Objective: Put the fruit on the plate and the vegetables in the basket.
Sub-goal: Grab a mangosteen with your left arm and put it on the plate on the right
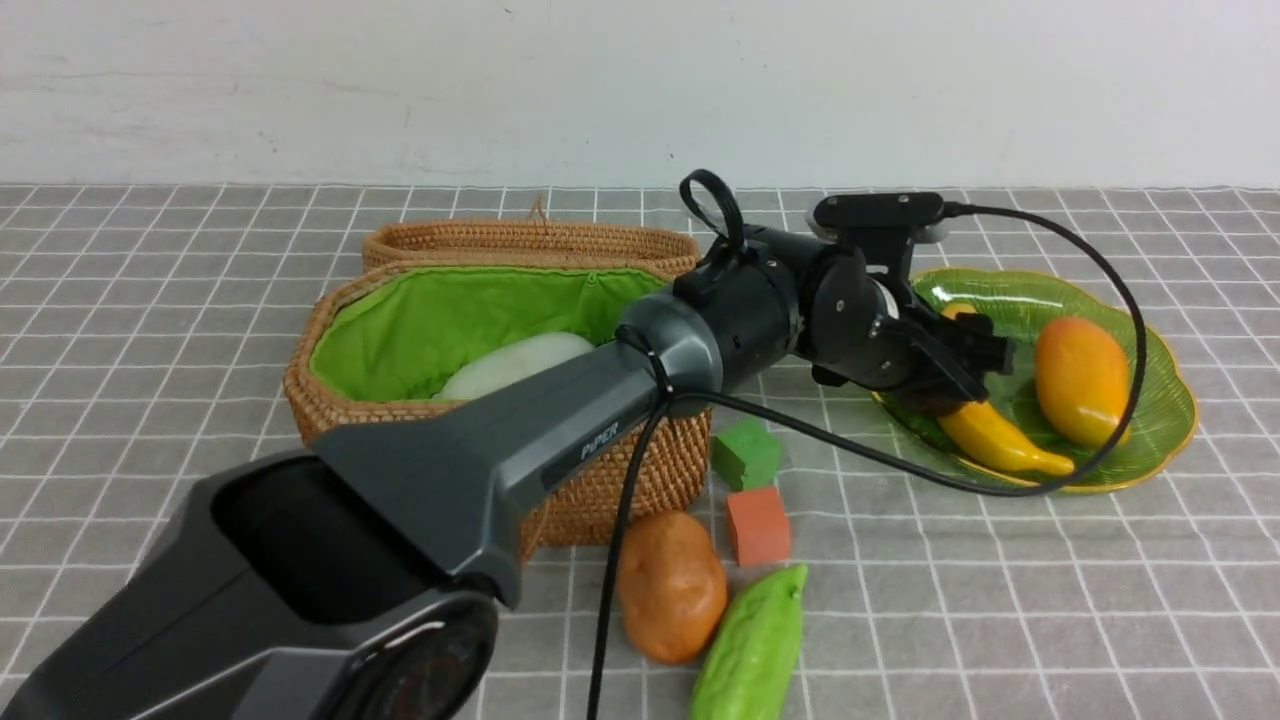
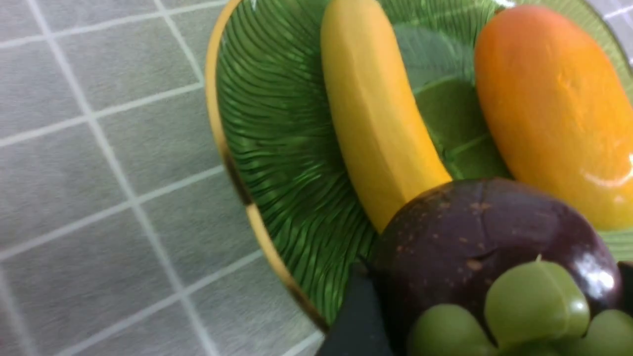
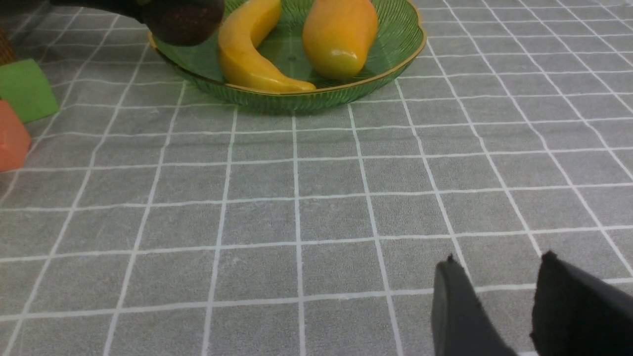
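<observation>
Left gripper (image 1: pixel 955 370) is open around the mangosteen (image 2: pixel 484 237) over the plate (image 2: pixel 277 148) — banana (image 2: pixel 376 123), mango (image 2: pixel 559 109) inside; right gripper (image 3: pixel 499 267) jaws apart, empty.

- My worktop (image 1: pixel 1000 600) wears grey cloth ruled with a white grid of squares.
- The plate (image 1: pixel 1165 420) is translucent green with fine ribbing and a thin gold rim.
- The banana (image 1: pixel 990 435) is plain yellow, and the mango (image 1: pixel 1080 380) runs from yellow to orange.
- The mangosteen (image 2: pixel 474 232) is dark purple flecked with tan, and its leaf cap is pale green.
- The basket (image 1: pixel 310 410) is tan weave lined in bright green, and the radish (image 1: pixel 515 362) is white.
- The potato (image 1: pixel 672 585) is brown-orange, and the gourd (image 1: pixel 755 640) is light green and ridged.
- One cube (image 1: pixel 745 453) is green, and the other cube (image 1: pixel 758 525) is orange.
- My right end effector (image 3: pixel 499 259) is black.
</observation>
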